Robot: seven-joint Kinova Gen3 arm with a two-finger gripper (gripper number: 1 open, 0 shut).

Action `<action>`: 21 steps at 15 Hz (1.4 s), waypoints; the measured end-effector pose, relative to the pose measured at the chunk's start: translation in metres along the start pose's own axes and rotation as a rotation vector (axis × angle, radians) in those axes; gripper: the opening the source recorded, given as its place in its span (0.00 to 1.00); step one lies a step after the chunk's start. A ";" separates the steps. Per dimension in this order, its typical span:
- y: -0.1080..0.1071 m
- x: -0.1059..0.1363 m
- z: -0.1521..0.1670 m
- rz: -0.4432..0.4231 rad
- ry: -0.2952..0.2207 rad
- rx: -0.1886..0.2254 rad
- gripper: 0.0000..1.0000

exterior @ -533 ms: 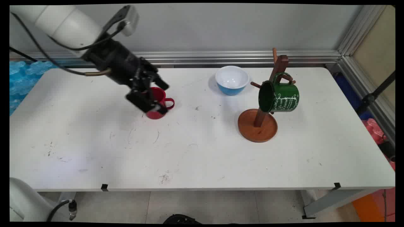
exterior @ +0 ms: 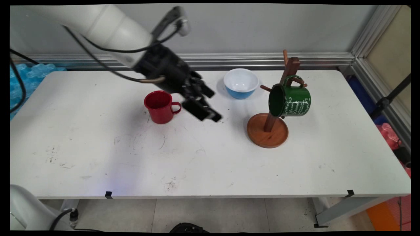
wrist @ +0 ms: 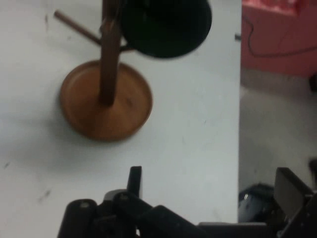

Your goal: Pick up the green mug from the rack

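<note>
The claw [exterior: 210,105] hangs above the counter [exterior: 197,154], to the right of the red mug [exterior: 160,107] and close to it, but not touching it. Its two fingers are spread apart and nothing is between them, so the claw is released and holds nothing. The claw points down and to the right, toward the wooden mug tree [exterior: 269,124].

The red mug stands upright on the counter, its opening up and its handle turned to the right, toward the claw. Between the red mug and the mug tree the counter shows only some dark scratches and marks.

Behind the claw, near the back edge of the counter, stands a blue bowl [exterior: 241,83] with a white inside. It is to the right of the red mug and to the left of the mug tree, apart from both.

The mug tree has a round brown base and a leaning post with pegs. A green mug [exterior: 290,100] with white lettering hangs by its handle on one peg, lying on its side with the opening to the left.

In the hand view, the mug tree [wrist: 105,99] is ahead of the claw [wrist: 208,198], with the dark opening of the green mug [wrist: 166,25] beside the post. The right edge of the counter [wrist: 188,148] shows there too.
</note>
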 end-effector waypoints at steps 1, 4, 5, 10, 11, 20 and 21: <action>0.004 0.007 0.010 -0.012 0.013 -0.002 1.00; 0.013 0.021 0.033 -0.039 0.040 -0.008 1.00; 0.014 0.024 0.038 -0.044 0.047 -0.009 1.00; 0.025 0.045 0.075 -0.082 0.093 -0.014 1.00; 0.026 0.048 0.081 -0.087 0.100 -0.014 1.00; 0.033 0.065 0.126 -0.141 0.166 -0.008 1.00; 0.033 0.065 0.128 -0.147 0.171 -0.007 1.00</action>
